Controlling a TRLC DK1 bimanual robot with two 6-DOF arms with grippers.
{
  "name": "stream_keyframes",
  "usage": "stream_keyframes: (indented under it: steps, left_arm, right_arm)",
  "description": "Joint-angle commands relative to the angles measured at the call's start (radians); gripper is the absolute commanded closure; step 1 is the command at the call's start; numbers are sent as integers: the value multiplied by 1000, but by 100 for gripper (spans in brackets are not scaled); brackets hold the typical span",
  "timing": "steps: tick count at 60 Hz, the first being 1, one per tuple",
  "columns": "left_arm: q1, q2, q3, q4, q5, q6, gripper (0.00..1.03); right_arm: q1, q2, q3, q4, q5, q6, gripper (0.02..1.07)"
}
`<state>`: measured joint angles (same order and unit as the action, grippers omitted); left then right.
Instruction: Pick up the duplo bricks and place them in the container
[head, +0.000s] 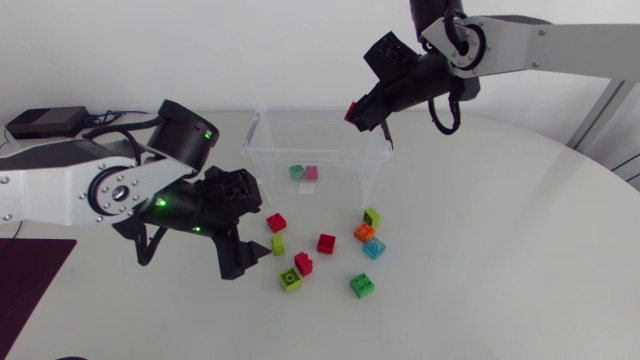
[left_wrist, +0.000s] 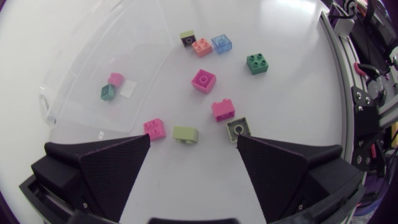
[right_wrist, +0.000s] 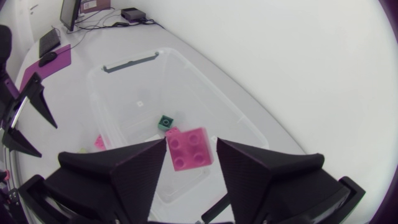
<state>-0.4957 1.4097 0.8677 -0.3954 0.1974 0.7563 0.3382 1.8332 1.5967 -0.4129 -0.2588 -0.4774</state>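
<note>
My right gripper (head: 358, 110) hangs over the clear container (head: 262, 150). A red brick (right_wrist: 189, 149) sits between its fingers, touching one, with a thin gap to the other, so the gripper is open. Inside the container (right_wrist: 124, 81) lie a green brick (head: 297, 171), a pink brick (head: 311, 172) and a white piece (head: 307, 187). My left gripper (head: 243, 258) stands open, low over the table, with nothing in it. Just ahead of it (left_wrist: 193, 155) lie a red brick (left_wrist: 154, 129), a lime brick (left_wrist: 186, 134) and another red brick (left_wrist: 222, 110).
More bricks lie scattered in front of the container: olive (head: 290, 279), green (head: 362, 286), red (head: 326, 243), orange (head: 364, 232), light blue (head: 374, 248), yellow-green (head: 372, 216). A dark mat (head: 25, 275) lies at the table's left edge.
</note>
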Motion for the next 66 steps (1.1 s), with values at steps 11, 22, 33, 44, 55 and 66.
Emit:
stream_keyframes:
  steps: [11, 22, 33, 44, 55, 66]
  left_arm:
    - [-84, 172, 63, -22, -78, -123, 8]
    - [-115, 276, 125, -42, -101, -210, 11]
    - [-159, 339, 165, -74, -116, -273, 14]
    - [-167, 350, 162, -94, -116, -291, 18]
    - [-193, 362, 148, -100, -116, -305, 18]
    - [-211, 380, 149, -108, -118, -318, 28]
  right_arm:
    - [12, -51, -24, 22, 23, 57, 9]
    - [21, -229, -188, 23, 23, 57, 8]
    - [7, -365, -359, 26, 23, 57, 8]
    - [-8, -459, -529, 26, 24, 40, 8]
    - [-10, -512, -669, 42, 24, 29, 8]
    - [-5, -545, -759, 40, 24, 19, 8]
